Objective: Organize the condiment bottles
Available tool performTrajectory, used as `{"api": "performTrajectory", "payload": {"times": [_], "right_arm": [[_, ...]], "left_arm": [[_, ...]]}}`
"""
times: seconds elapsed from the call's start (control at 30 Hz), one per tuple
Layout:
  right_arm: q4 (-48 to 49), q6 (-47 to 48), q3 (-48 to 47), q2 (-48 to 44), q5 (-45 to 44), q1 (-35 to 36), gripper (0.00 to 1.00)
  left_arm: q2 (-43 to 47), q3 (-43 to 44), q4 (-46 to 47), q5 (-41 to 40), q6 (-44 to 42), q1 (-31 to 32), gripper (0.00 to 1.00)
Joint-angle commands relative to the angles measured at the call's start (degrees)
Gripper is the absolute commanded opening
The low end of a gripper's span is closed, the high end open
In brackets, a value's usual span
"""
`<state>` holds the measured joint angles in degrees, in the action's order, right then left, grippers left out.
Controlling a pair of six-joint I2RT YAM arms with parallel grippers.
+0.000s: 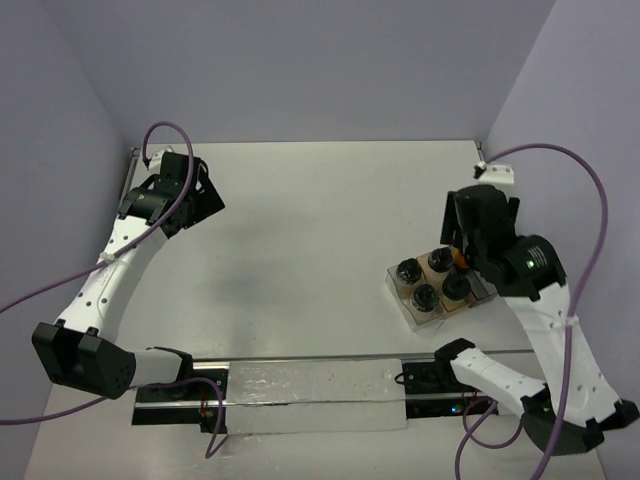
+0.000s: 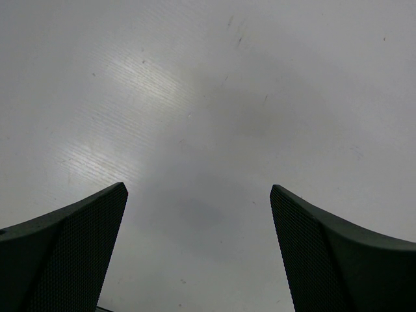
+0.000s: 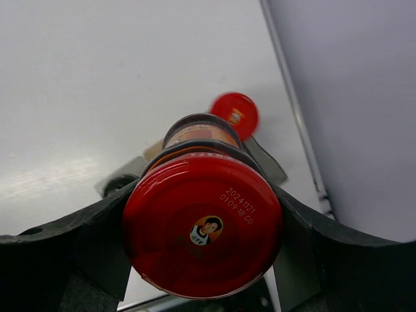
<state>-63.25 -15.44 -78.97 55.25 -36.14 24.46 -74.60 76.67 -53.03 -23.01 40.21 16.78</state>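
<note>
One red-capped jar sits pinched in right fingers, clearest wrist-side; left fingers spread.

red-capped jar tight in the right gripper

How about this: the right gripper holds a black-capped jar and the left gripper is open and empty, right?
Not quite: the jar in the right gripper has a red cap, not black, as the right wrist view shows. The left gripper is indeed open and empty.
</note>
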Motion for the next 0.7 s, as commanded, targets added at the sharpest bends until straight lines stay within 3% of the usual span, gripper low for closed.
{"api": "performTrajectory", "payload": {"times": [0.0, 0.13, 0.33, 0.67], "right_arm": [[-7.5, 0.0, 1.9, -5.1, -7.4, -2.3, 0.19], [-9.2, 0.0, 6.5, -7.8, -7.8, -5.6, 0.19], [-4.0, 0.0, 8.7, -8.1, -4.8, -12.1, 0.19], [7.6, 0.0, 13.1, -5.3, 9.3, -26.9, 0.19]], "left_arm": [[-1.2, 3.6, 3.0, 1.7, -1.6, -0.3, 1.00], [-2.2, 4.5, 3.6, 1.9, -2.7, -0.3, 1.00], [-4.1, 6.0, 4.1, 2.0, -4.9, -0.3, 0.99], [-7.6, 9.5, 3.6, 1.2, -7.3, -0.5, 0.99]]}}
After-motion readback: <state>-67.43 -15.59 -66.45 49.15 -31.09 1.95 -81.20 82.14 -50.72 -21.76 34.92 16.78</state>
